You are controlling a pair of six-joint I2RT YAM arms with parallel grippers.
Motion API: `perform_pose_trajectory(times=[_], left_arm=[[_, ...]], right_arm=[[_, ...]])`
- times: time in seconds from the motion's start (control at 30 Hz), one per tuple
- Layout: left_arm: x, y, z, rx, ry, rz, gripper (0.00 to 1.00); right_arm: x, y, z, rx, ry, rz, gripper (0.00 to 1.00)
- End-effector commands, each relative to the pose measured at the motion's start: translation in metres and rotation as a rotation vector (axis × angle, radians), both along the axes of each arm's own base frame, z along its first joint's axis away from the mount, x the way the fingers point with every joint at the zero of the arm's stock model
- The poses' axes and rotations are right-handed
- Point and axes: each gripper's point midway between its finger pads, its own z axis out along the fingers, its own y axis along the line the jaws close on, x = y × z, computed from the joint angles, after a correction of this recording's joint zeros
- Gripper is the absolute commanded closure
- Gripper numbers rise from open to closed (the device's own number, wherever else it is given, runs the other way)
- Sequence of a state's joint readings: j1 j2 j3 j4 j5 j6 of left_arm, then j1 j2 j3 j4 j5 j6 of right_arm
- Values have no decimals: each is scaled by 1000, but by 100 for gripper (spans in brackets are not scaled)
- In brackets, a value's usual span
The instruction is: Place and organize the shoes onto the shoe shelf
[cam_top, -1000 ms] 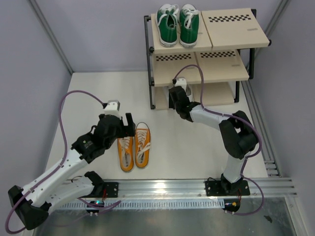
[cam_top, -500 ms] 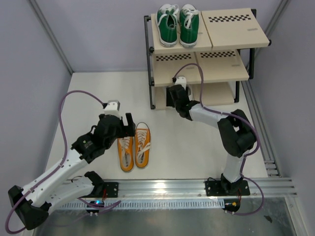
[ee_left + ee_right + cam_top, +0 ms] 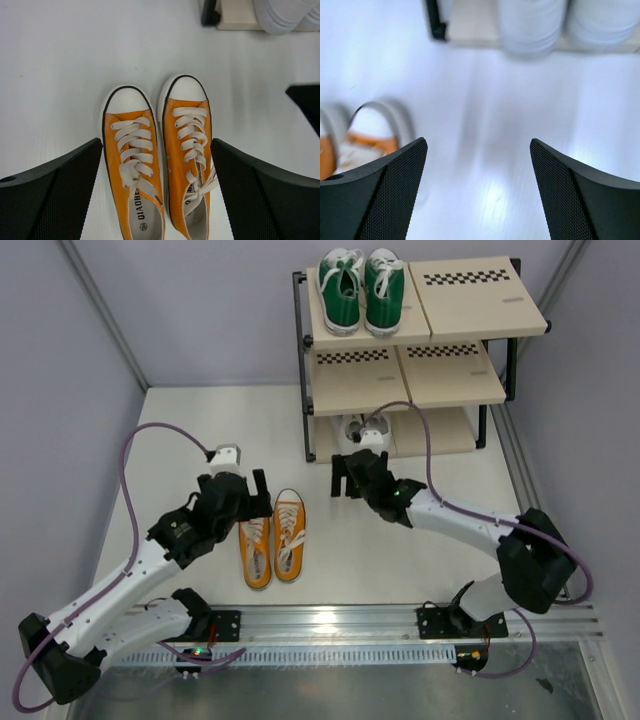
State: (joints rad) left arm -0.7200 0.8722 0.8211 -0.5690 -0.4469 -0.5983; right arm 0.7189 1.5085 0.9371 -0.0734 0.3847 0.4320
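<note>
My left gripper [image 3: 243, 495] hangs over the orange sneakers [image 3: 273, 550], which stand as a pair on the white table [image 3: 200, 430], at about 7 o'clock from the shoe shelf [image 3: 470, 300]. In that wrist's view my fingers [image 3: 55, 195] are spread wide on either side of the pair and grip nothing. The two shoes lie side by side with their white toe caps toward 12 o'clock.

My right gripper [image 3: 350, 472] sits low in front of the shelf's bottom tier, jaws wide apart and empty. From it the white sneakers [image 3: 532, 22] are at 12 o'clock on that bottom board, though the view is blurred. The orange pair is at 8 o'clock. The green sneakers [image 3: 362, 290] stand together on the left board of the top tier.
</note>
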Motion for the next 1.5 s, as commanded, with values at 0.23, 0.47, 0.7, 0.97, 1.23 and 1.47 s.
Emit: perform_pose_trajectory(times=[0.23, 0.47, 0.7, 0.97, 1.23, 1.47], left_arm=[[-7, 60, -21, 23, 152, 355, 6], [-12, 78, -13, 28, 131, 409, 5], [-28, 79, -25, -20, 131, 376, 5], [-31, 77, -22, -48, 112, 350, 5], [-31, 75, -20, -62, 104, 338, 5], [-33, 76, -21, -63, 106, 342, 5]], right_arm=[[-162, 91, 7, 171, 166, 115, 15], [-192, 130, -12, 21, 172, 111, 22], [-190, 137, -22, 48, 155, 69, 31], [-185, 145, -41, -5, 163, 63, 39], [-172, 146, -64, -9, 204, 55, 48], [-154, 122, -81, -57, 207, -18, 71]])
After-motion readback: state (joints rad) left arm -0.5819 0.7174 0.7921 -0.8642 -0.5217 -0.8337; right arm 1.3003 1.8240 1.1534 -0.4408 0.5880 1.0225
